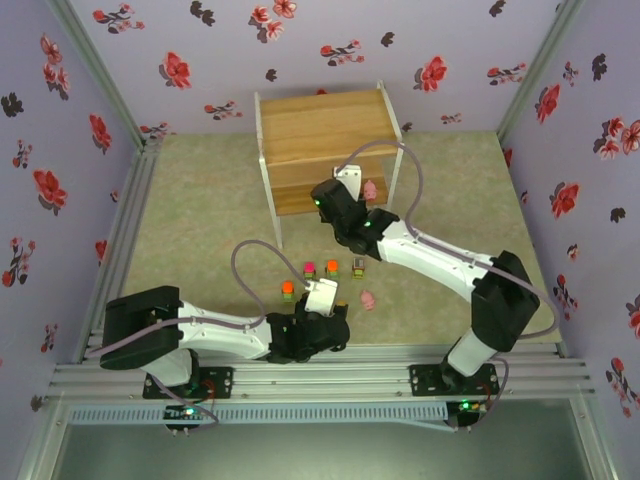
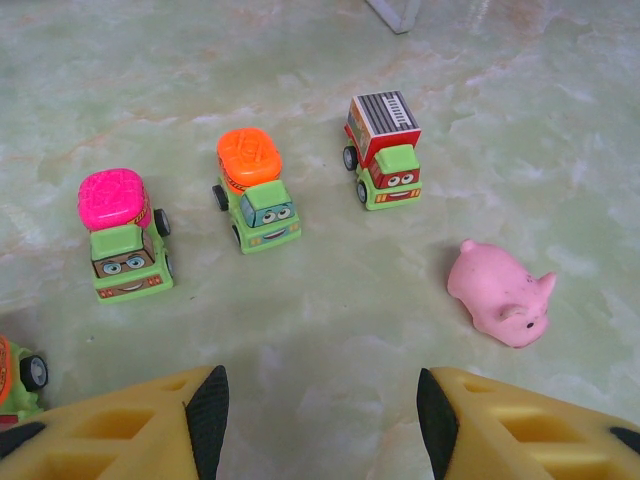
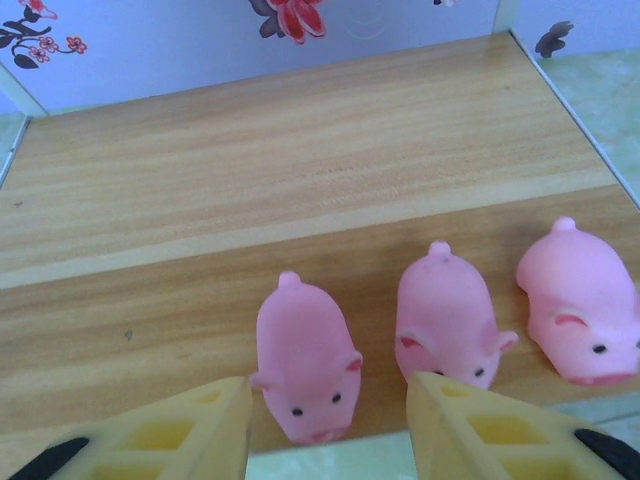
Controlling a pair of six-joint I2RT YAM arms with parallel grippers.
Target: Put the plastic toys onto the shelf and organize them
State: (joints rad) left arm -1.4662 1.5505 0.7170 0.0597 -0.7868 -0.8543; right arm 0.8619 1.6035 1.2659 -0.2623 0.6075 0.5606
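**Operator:** Where do my right fingers stand?

**Spotter:** Your right gripper (image 3: 328,400) is at the front edge of the shelf's (image 1: 320,125) lower board (image 3: 150,310). Its fingers are parted either side of the leftmost pig's (image 3: 303,350) snout, with a clear gap on one side, so nothing is clamped. The middle pig (image 3: 445,315) and the end pig (image 3: 580,310) stand beside it on that board, and all three face your wrist camera.

**Operator:** And my left?

**Spotter:** Your left gripper (image 2: 322,400) hangs over the table (image 2: 520,90) in front of the shelf, fingers apart and empty. Towards the shelf from them, a magenta-topped truck (image 2: 122,235), an orange-topped truck (image 2: 255,200) and a striped box truck (image 2: 383,150) stand in a row. A fourth pig (image 2: 500,292) and a second orange truck (image 2: 15,375) sit farther from the shelf than that row.
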